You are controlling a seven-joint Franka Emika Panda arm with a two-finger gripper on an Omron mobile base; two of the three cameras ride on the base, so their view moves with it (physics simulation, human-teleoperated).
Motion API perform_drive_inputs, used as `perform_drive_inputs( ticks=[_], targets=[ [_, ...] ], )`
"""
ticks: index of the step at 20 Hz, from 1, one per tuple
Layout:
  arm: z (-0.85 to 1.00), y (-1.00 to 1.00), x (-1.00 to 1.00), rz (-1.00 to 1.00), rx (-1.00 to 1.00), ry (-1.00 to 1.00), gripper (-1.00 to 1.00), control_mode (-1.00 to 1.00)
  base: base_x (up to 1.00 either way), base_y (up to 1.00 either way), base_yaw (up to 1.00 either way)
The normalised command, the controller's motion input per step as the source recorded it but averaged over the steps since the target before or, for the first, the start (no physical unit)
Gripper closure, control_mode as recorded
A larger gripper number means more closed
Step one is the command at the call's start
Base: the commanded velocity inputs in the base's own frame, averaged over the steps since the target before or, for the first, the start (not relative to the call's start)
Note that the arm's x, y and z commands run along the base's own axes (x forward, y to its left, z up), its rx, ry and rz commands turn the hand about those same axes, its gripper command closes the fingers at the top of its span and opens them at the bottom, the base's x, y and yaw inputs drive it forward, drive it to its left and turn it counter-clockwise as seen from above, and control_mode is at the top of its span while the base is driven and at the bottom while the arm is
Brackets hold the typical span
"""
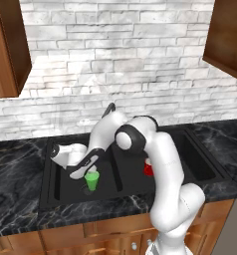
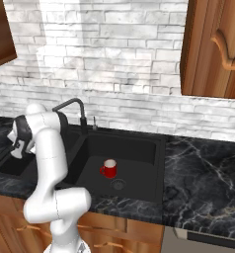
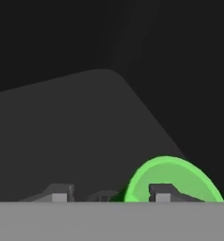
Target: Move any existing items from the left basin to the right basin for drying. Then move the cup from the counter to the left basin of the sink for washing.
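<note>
Pincer (image 1: 88, 172): down in the left basin (image 1: 65, 191), one finger inside the green cup's (image 1: 92, 180) rim and one outside, open wide, not pinching its wall.
Green cup: upright, at or just above the basin floor, brought here for washing.
Red cup (image 2: 109, 169): upright in the right basin (image 2: 139, 148) by the drain, parked to dry.
Surface (image 2: 203, 173): black marble around the sink.
Stage: probably the final release.
</note>
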Motion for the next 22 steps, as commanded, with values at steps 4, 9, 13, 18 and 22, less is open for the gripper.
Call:
perform_drive_inputs(
  ticks=[4, 9, 13, 18, 22],
  targets=[
    [0.26, -0.17, -0.2, 0.0, 0.07, 0.0, -1.0, -1.0, 0.0, 0.0, 0.0],
    [0.37, -0.1, -0.14, 0.0, 0.07, 0.0, -1.0, -1.0, 0.0, 0.0, 0.0],
    [0.45, -0.01, -0.12, -0.01, 0.04, 0.0, -1.0, -1.0, 0.0, 0.0, 0.0],
    [0.46, 0.0, -0.18, 0.0, 0.02, 0.0, -1.0, -1.0, 0.0, 0.0, 0.0],
    [0.44, 0.0, -0.27, 0.0, 0.02, 0.0, -1.0, -1.0, 0.0, 0.0, 0.0]
  ],
)
